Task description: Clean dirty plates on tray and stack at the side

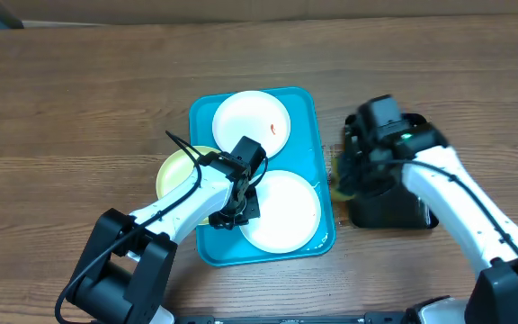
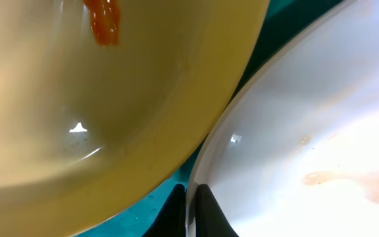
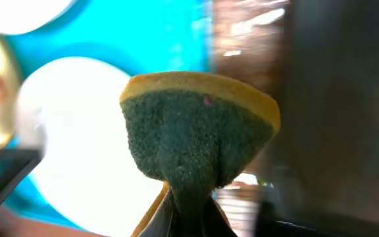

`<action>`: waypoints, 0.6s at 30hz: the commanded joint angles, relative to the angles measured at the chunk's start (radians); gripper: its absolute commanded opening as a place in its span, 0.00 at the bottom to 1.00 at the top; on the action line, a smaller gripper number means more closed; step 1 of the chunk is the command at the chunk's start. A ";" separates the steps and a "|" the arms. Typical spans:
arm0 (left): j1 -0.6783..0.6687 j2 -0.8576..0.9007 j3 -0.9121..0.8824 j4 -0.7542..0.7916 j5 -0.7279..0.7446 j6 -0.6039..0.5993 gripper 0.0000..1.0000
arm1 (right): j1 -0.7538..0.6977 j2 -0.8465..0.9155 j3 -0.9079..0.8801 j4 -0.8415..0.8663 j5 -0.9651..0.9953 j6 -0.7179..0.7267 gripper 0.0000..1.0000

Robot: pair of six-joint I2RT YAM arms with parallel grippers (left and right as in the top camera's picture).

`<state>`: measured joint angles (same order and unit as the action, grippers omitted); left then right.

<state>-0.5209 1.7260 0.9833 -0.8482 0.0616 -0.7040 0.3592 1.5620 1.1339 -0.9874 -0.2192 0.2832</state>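
Three smeared plates (image 1: 251, 123) are sitting unstacked on the tray (image 1: 306, 101) as left tool (image 2: 189, 204) is pinching a white plate (image 2: 308, 131), right tool (image 3: 188, 212) gripping a sponge (image 3: 196, 131).

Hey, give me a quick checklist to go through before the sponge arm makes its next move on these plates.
1. Right pincer shut on the sponge: ok.
2. Left pincer steadying the near white plate: ok, it looks clamped on the rim.
3. Sponge over that plate: not ok, it hangs at the edge of the tray, by the black tray.
4. Dirt located: ok, there is a faint smear on the near white plate and red ones on the yellow-green plate and the far white plate.
5. Yellow-green plate apart from the held rim: cannot tell, the rims look close.
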 commanded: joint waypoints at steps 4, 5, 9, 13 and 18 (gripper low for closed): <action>0.012 0.019 -0.023 0.012 -0.066 -0.030 0.04 | 0.231 0.004 -0.063 0.110 0.108 0.318 0.04; 0.012 0.019 -0.023 0.012 -0.066 -0.030 0.04 | 0.260 0.006 -0.083 0.136 0.145 0.366 0.04; 0.012 0.019 -0.023 0.012 -0.066 -0.034 0.04 | 0.329 0.024 -0.163 0.244 0.188 0.488 0.04; 0.012 0.019 -0.023 0.013 -0.066 -0.037 0.04 | 0.340 0.076 -0.217 0.296 0.188 0.578 0.04; 0.012 0.019 -0.023 0.012 -0.066 -0.037 0.04 | 0.312 0.134 -0.219 0.277 0.182 0.650 0.04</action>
<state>-0.5209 1.7260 0.9833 -0.8452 0.0586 -0.7231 0.6910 1.6791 0.9180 -0.7002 -0.0601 0.8352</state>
